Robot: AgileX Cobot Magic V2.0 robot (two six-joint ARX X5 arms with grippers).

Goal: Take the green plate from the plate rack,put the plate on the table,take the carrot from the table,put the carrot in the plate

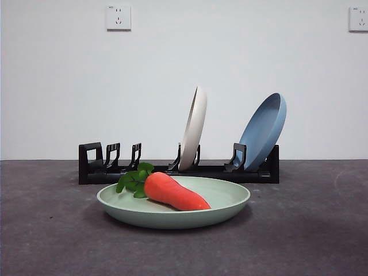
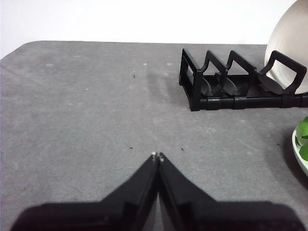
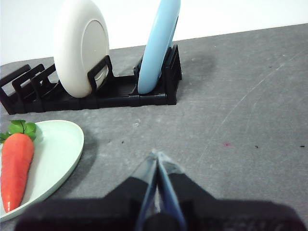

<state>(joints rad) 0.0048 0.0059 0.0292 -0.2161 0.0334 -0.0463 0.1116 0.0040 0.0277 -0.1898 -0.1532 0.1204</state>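
The green plate [image 1: 227,202] lies flat on the table [image 1: 46,230] in front of the plate rack [image 1: 218,171]. The carrot [image 1: 172,192] lies in the plate, leaves toward the rack's empty end. The right wrist view shows the plate [image 3: 60,149] with the carrot [image 3: 15,169] and the rack [image 3: 120,96]. The left wrist view shows the rack's empty end [image 2: 216,84] and a sliver of the plate's rim [image 2: 297,153]. My left gripper [image 2: 157,156] is shut and empty, above bare table. My right gripper [image 3: 157,155] is shut and empty, beside the plate. Neither arm shows in the front view.
A cream-white plate [image 1: 194,127] and a blue plate [image 1: 263,130] stand upright in the rack. Both also show in the right wrist view, the white plate [image 3: 79,45] and the blue plate [image 3: 159,43]. A white wall stands behind the table.
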